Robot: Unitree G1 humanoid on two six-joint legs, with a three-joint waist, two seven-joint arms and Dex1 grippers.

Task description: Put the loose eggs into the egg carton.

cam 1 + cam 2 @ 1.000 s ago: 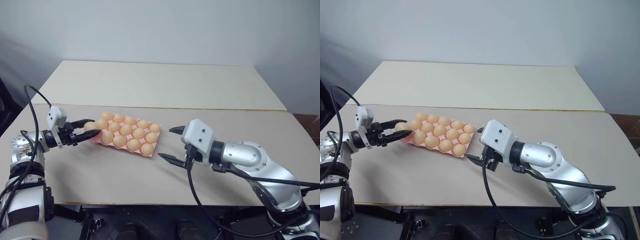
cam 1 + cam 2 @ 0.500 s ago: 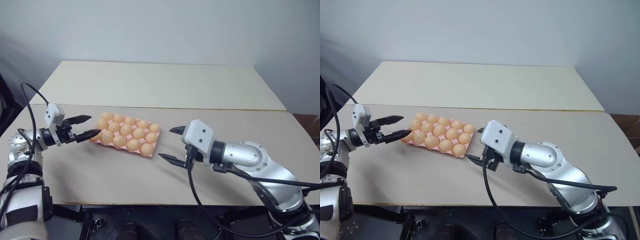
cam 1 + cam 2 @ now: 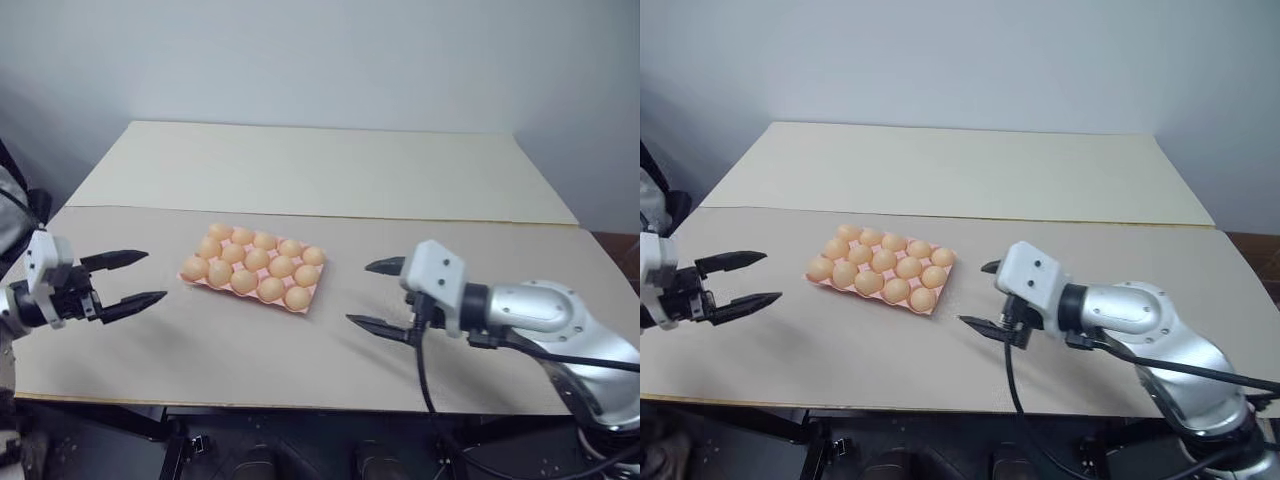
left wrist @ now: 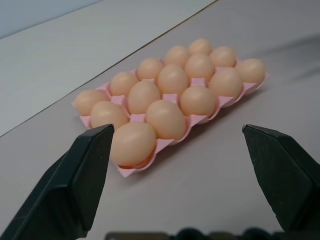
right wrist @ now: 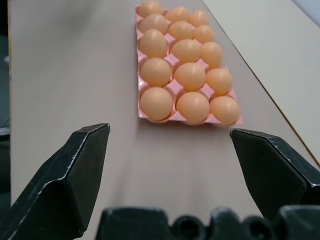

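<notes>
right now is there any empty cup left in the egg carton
No, every cup of the egg carton holds an egg in the right wrist view.

The egg carton [image 3: 306,272] sits on the table [image 3: 300,170], a bit left of the middle. The eggs [image 3: 257,259] sit in its cups. The left gripper [image 3: 125,279] is left of it, the right gripper [image 3: 380,296] right.

I see a plain pale wall [image 3: 320,55] behind two beige desks: the near desk [image 3: 250,345] butts against the far desk [image 3: 320,165], with dark floor [image 3: 300,455] below the front edge.
</notes>
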